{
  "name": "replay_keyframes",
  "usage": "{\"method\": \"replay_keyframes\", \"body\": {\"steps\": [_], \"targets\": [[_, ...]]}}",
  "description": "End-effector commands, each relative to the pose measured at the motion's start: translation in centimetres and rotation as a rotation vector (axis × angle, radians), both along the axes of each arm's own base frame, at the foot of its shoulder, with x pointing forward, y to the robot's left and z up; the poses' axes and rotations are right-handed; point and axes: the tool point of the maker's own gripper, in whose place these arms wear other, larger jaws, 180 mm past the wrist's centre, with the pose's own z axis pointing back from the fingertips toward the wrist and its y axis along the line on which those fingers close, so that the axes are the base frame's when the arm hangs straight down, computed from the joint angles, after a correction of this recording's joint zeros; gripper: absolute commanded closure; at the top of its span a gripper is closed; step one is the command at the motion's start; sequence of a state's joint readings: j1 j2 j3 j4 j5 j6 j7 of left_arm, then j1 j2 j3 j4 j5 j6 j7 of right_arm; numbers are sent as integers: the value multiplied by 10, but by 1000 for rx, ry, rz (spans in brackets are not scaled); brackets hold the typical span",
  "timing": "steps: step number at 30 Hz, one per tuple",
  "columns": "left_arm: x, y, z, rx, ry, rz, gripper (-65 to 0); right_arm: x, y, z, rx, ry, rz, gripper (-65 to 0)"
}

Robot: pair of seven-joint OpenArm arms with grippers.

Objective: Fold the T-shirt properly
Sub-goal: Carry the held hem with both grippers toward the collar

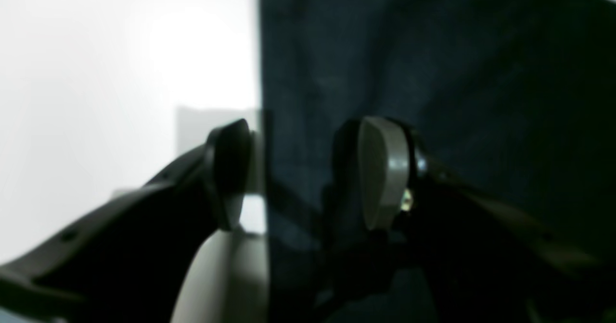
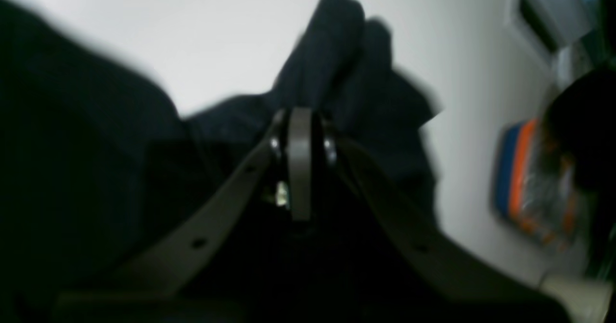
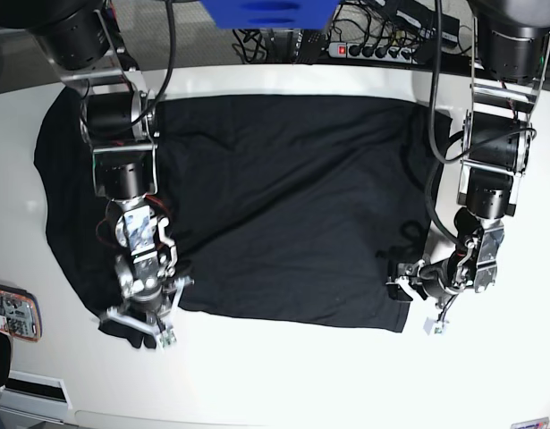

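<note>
The black T-shirt [image 3: 283,197] lies spread flat on the white table [image 3: 283,375]. In the base view my left gripper [image 3: 413,299] sits at the shirt's front right corner. The left wrist view shows this gripper [image 1: 308,174] open, its two fingers apart, with the T-shirt's [image 1: 433,72] straight edge running between them. My right gripper [image 3: 139,329] is at the front left corner. In the right wrist view it [image 2: 299,164] is shut, with a bunch of the T-shirt [image 2: 332,48] sticking up past its tips.
An orange and blue object [image 3: 6,311] lies at the table's left edge, also in the right wrist view [image 2: 529,183]. A power strip with cables [image 3: 382,40] and a blue object [image 3: 266,11] sit behind the table's far edge.
</note>
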State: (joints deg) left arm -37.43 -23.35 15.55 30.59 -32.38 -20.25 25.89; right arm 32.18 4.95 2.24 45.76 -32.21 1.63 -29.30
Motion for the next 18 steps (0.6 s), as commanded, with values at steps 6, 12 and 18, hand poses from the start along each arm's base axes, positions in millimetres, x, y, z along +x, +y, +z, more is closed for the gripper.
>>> {"method": "replay_keyframes", "body": {"steps": [6,12,18], "targets": [[6,-11,6,-17,-26,-9,-347,22,2,38,-7,-87,13,0],[5,-14,4,-23,-24,-11,-144,1,1,9,-7,-28,12,0],[4,-17,-1,-35,-13,3,0,-28,2,-26,-5,43,13,0]]}}
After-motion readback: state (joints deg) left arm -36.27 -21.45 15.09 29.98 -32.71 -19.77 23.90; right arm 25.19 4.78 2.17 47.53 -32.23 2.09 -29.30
